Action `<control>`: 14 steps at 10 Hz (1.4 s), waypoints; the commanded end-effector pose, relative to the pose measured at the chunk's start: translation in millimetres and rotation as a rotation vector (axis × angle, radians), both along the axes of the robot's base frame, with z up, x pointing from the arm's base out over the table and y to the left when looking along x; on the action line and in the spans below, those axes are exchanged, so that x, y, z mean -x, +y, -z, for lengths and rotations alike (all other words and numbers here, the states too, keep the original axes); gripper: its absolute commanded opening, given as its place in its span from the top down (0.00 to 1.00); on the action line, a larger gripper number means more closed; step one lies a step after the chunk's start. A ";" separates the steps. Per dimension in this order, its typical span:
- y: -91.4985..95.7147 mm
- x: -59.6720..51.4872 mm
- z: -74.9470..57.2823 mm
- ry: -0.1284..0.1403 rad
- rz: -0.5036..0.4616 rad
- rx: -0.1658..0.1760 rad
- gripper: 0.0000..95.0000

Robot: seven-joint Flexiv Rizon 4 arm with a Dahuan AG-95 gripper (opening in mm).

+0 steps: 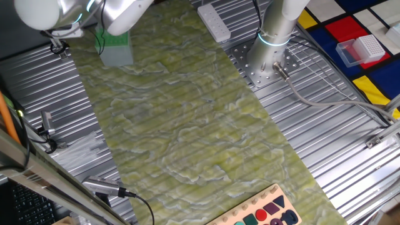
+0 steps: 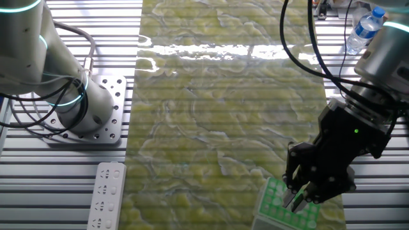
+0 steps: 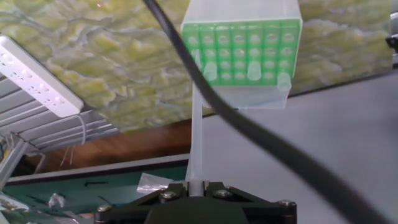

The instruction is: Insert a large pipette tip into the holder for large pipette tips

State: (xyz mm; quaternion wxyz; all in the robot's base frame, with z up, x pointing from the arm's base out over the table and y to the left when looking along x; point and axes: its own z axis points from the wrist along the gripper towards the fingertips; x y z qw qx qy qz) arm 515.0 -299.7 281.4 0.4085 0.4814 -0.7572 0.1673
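Observation:
The holder for large pipette tips is a small box with a bright green holed top and a pale translucent body. It stands on the green patterned mat, at the far left in one fixed view and at the bottom right in the other fixed view. My gripper is shut on the wide end of the large pipette tip, a slender, nearly clear tube. Its thin end reaches the left edge of the green top. In the other fixed view my gripper hangs just over the holder.
A white power strip lies by the mat's edge and also shows in the hand view. A clear box with a white grid top stands at the far right. A black cable crosses the hand view. A water bottle stands behind the arm.

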 end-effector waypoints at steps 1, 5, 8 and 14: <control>-0.1 -0.8 0.2 0.002 -0.002 0.023 1.00; -0.7 -1.1 1.6 0.006 -0.011 0.052 1.00; -1.0 -1.0 1.5 0.007 -0.016 0.064 1.00; -1.6 -1.2 2.7 0.014 -0.033 0.089 1.00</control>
